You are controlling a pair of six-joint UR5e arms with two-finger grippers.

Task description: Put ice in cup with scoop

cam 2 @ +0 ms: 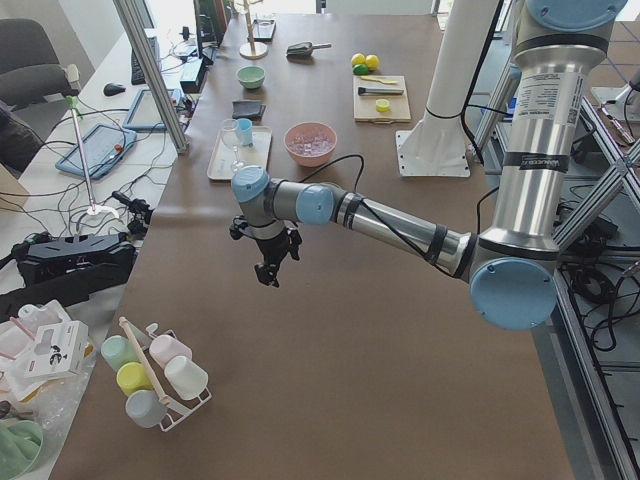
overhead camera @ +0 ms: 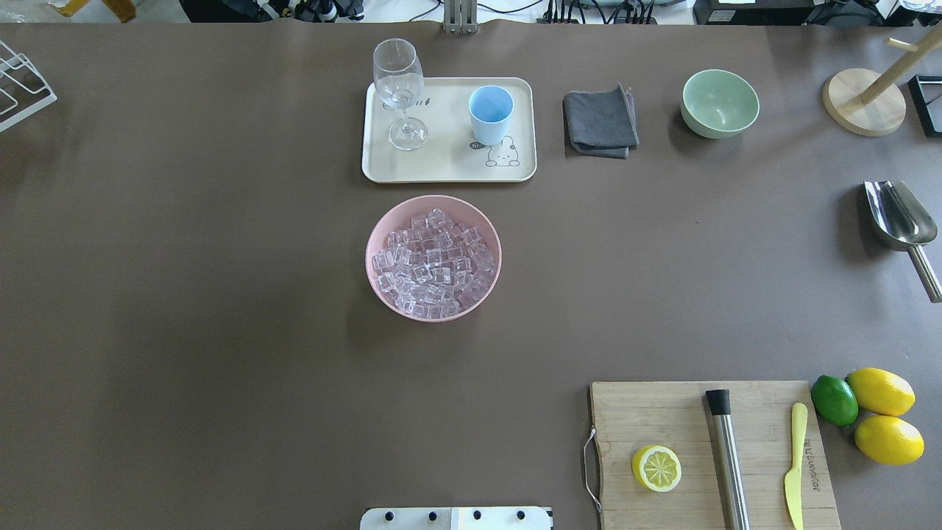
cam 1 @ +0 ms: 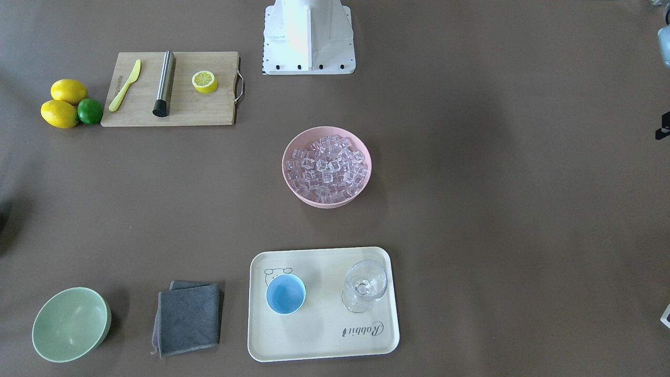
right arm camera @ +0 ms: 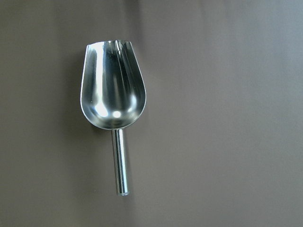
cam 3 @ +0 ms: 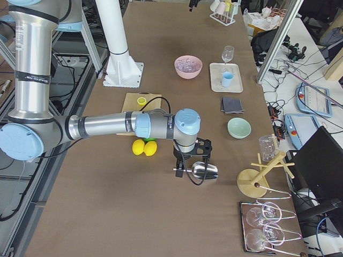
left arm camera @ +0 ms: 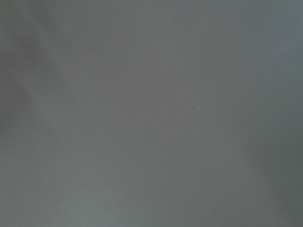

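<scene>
One steel scoop (overhead camera: pixel 899 216), flat on the bench (overhead camera: pixel 221 294) at 3 o'clock from the pink bowl (overhead camera: pixel 369 258) in the overhead view, near the bench's edge, trough toward 12, handle toward 5. One light blue cup (overhead camera: pixel 490 114), upright on the one cream tray (overhead camera: pixel 441 158) at 12 o'clock from that bowl, one stemmed glass (overhead camera: pixel 398 77) at its 9. Ice (overhead camera: pixel 434 261) in cubes too many to count, heaped in the bowl. Also one grey cloth (overhead camera: pixel 600 120), one pale green bowl (overhead camera: pixel 720 103), one cutting board (overhead camera: pixel 647 412) bearing one lemon half (overhead camera: pixel 656 468), one steel muddler (overhead camera: pixel 727 456) and one yellow knife (overhead camera: pixel 795 464); two lemons (overhead camera: pixel 881 391) and one lime (overhead camera: pixel 834 400) at its 3.

Both arms stretched low and level over the bench, wrists bent down. Right fingers (cam 3: pixel 179 167) hung high above the scoop, touching nothing; left fingers (cam 2: pixel 263 276) over bare bench, well apart from everything. Cannot tell for either pair whether spread or pressed together
</scene>
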